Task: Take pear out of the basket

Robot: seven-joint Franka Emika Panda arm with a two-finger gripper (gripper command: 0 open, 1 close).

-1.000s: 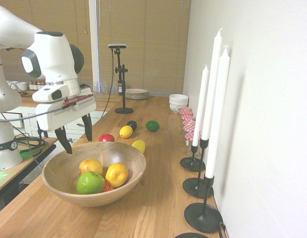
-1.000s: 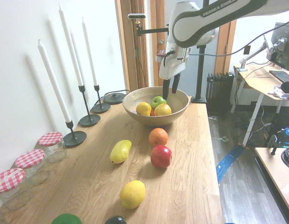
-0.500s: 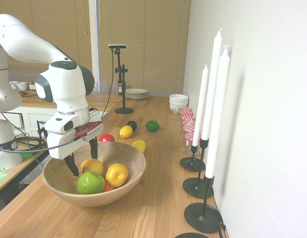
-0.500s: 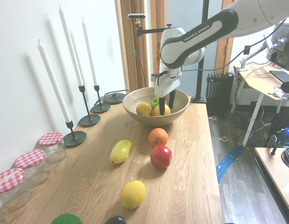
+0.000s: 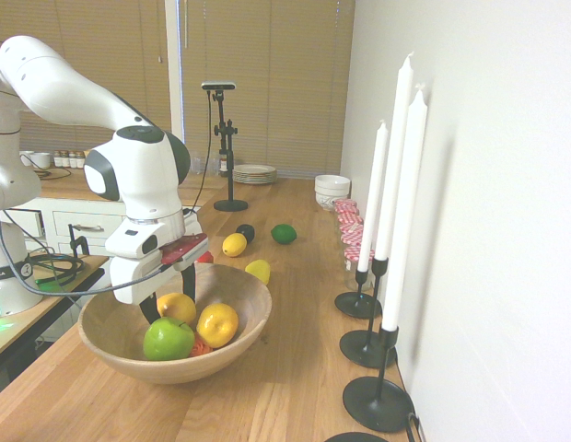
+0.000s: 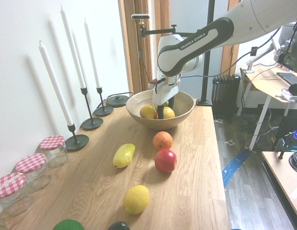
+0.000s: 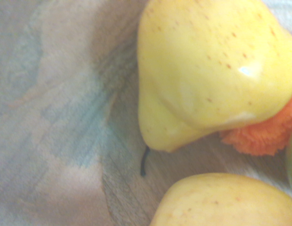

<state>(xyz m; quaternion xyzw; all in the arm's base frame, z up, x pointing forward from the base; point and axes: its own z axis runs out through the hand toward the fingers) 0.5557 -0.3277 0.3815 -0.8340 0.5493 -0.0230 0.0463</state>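
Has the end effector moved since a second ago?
Yes. In the first exterior view, the end effector has moved down and picture-right against the basket's rim, now reaching inside.

"FRANKA EMIKA" on robot arm (image 6: 206,36).

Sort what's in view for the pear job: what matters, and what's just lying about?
Job:
- pear
- basket
- gripper, open

Lying about:
- green apple
- orange
- red apple
- lemon
- candles
- jars
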